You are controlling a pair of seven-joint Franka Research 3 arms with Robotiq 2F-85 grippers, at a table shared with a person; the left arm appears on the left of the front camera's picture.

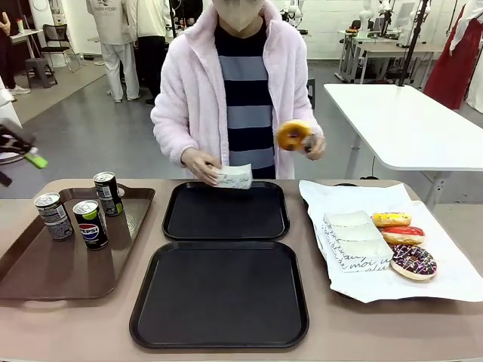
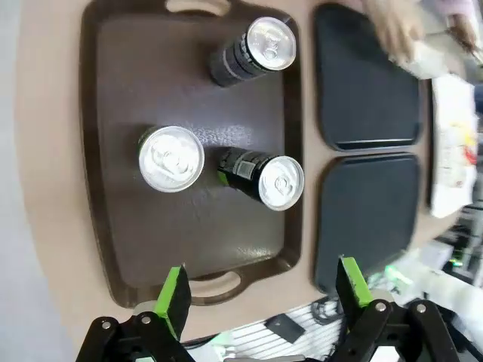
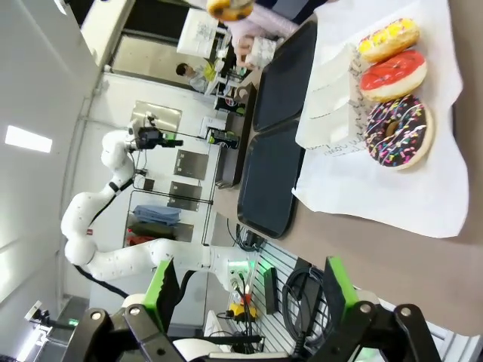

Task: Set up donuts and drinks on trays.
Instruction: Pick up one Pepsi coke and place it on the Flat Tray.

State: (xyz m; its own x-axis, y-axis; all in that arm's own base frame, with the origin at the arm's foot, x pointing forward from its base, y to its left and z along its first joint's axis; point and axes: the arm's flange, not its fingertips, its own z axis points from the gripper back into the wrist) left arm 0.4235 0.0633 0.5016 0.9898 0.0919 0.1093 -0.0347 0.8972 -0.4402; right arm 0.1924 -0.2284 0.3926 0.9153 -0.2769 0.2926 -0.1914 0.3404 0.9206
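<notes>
Golden donut [image 3: 230,7] is cut off at right wrist view's top; left gripper [image 2: 263,270] and right gripper [image 3: 249,264] gape wide, empty.

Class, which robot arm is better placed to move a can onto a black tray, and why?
Left. The left pincer, open, hangs above the cans on the brown tray; the right pincer is by the donuts.

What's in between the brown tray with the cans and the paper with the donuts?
A far black tray and a near black tray, both bare; the front view shows it.
</notes>
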